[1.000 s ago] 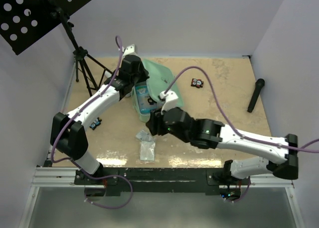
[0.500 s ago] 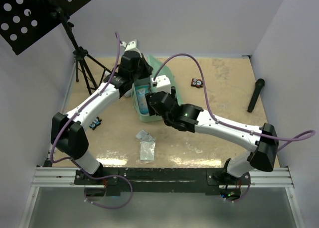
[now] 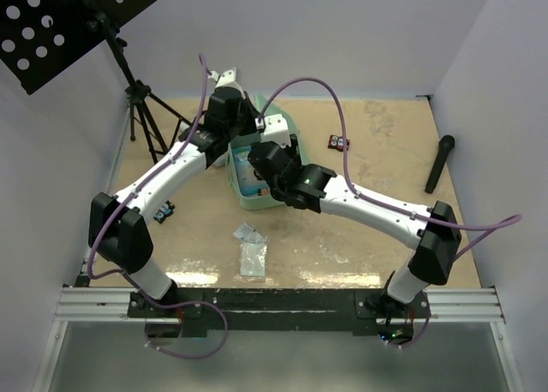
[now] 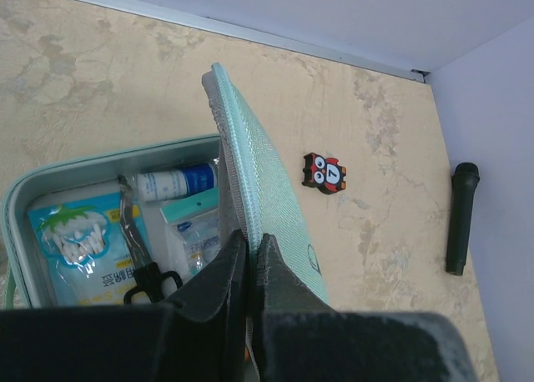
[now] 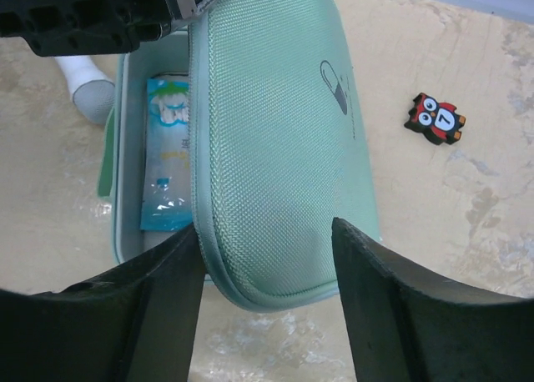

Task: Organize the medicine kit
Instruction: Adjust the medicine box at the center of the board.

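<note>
The medicine kit point(image 3: 250, 189), located toward the far edge of the surface point(image 3: 385, 165), is judged light and pliable, best gripped at the lid rim point(image 5: 198, 148), which is clamped by the left end effector point(image 4: 250, 261) and straddled by the open right end effector point(image 5: 265, 232).

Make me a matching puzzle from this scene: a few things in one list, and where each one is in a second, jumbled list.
Things:
1. kit lid
2. scissors
3. black-and-red gadget
4. black cylinder

Places:
A. on the bare table, right of the medicine kit and apart from it
B. lying near the right wall
C. pinched in the left gripper, tilted up
D. inside the kit's open tray

Pairs: 1-C, 2-D, 3-A, 4-B
</note>
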`<act>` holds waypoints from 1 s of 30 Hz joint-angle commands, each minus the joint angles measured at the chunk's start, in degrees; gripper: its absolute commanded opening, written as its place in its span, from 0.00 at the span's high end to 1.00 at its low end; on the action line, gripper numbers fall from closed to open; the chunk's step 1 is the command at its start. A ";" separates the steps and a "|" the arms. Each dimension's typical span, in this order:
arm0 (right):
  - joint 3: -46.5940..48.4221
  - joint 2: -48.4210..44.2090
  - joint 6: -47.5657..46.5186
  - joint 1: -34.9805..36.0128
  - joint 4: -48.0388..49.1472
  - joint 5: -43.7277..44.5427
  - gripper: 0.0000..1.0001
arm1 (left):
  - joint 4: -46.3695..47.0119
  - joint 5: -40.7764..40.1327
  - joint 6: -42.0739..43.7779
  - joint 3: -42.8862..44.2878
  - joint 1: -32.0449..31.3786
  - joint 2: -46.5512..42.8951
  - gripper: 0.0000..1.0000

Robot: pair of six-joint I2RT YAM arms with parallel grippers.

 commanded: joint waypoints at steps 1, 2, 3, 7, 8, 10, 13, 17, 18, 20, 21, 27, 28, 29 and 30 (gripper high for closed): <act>1.60 -0.83 -3.30 -2.03 2.44 2.44 0.44 | -1.02 2.83 0.20 1.94 -0.69 0.29 1.00; 1.51 -0.92 -3.74 -2.12 2.62 2.18 0.47 | -1.11 2.83 0.29 2.03 -0.69 0.29 1.00; 1.68 -1.01 -4.18 -2.29 2.80 1.92 0.51 | -1.02 3.01 0.29 2.12 -0.61 0.37 1.00; 1.95 -1.19 -4.97 -2.64 2.98 1.65 0.79 | -0.84 3.18 0.03 2.30 -0.69 0.46 0.94; 1.86 -1.36 -5.06 -2.73 2.89 1.56 0.85 | -0.93 3.10 -0.15 2.30 -0.69 0.20 0.90; 1.78 -1.71 -5.24 -2.91 2.45 1.65 0.99 | -0.50 2.31 -0.59 2.12 -0.52 -0.59 0.82; 0.81 -2.59 -5.50 -3.26 2.01 1.56 1.00 | 1.61 1.52 -0.94 1.16 -0.43 -2.61 0.67; 0.81 -3.82 -4.10 -4.75 0.96 0.07 1.00 | 0.39 0.55 -0.68 2.64 0.01 -3.40 0.47; 0.89 -4.26 -3.84 -5.19 0.78 -0.45 1.00 | 0.04 0.20 -0.68 2.82 0.10 -3.75 0.44; 0.63 -5.05 -3.83 -5.54 0.69 -1.16 1.00 | 0.47 -0.77 -0.85 1.60 0.19 -5.42 0.36; 0.63 -5.32 -3.83 -5.72 0.52 -1.42 1.00 | 1.52 -0.94 -1.11 0.29 0.19 -6.56 0.33; 0.37 -7.25 -2.26 -7.21 -0.45 -5.90 1.00 | 7.85 1.25 -3.40 -10.43 0.19 -11.66 0.30; 0.28 -7.60 -1.90 -7.39 -0.28 -6.69 1.00 | 8.64 1.86 -4.01 -12.01 0.19 -11.93 0.30; 0.11 -7.87 -1.73 -7.56 -0.28 -7.48 1.00 | 9.43 2.56 -4.45 -13.25 0.19 -11.93 0.30; 0.19 -7.96 -1.55 -7.65 -0.36 -8.10 1.00 | 10.66 3.18 -4.63 -14.48 0.10 -11.76 0.30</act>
